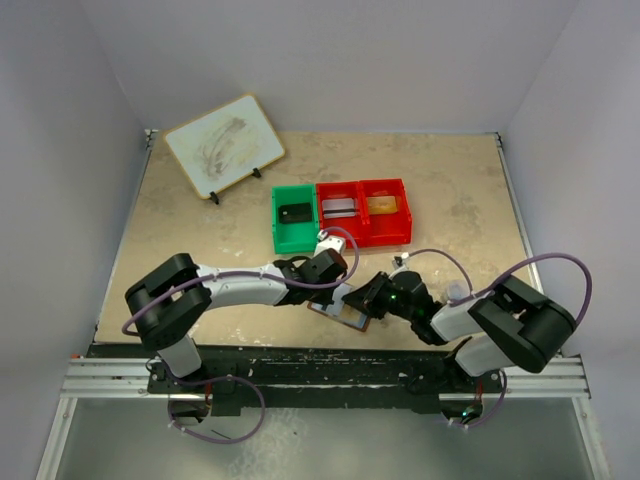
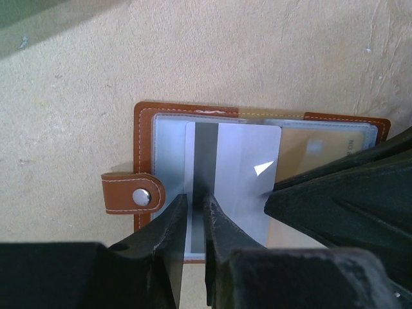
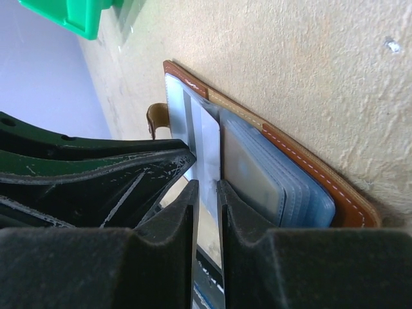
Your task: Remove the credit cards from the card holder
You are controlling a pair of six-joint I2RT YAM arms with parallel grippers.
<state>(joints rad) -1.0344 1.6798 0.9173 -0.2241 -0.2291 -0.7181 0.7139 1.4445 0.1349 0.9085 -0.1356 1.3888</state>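
Note:
The brown leather card holder lies open on the table near its front edge, snap tab to one side. A silver card with a dark stripe lies across its pale panel, partly slid out. A gold card sits in the other panel's sleeve. My left gripper hovers over the stripe, jaws a narrow slit apart with nothing between them. My right gripper meets the silver card's edge from the other side, jaws slightly apart. Whether it touches the card is unclear.
A green bin holding a dark object and two red bins stand in a row behind the holder. A small whiteboard leans on a stand at the back left. The metal rail runs just in front of the holder.

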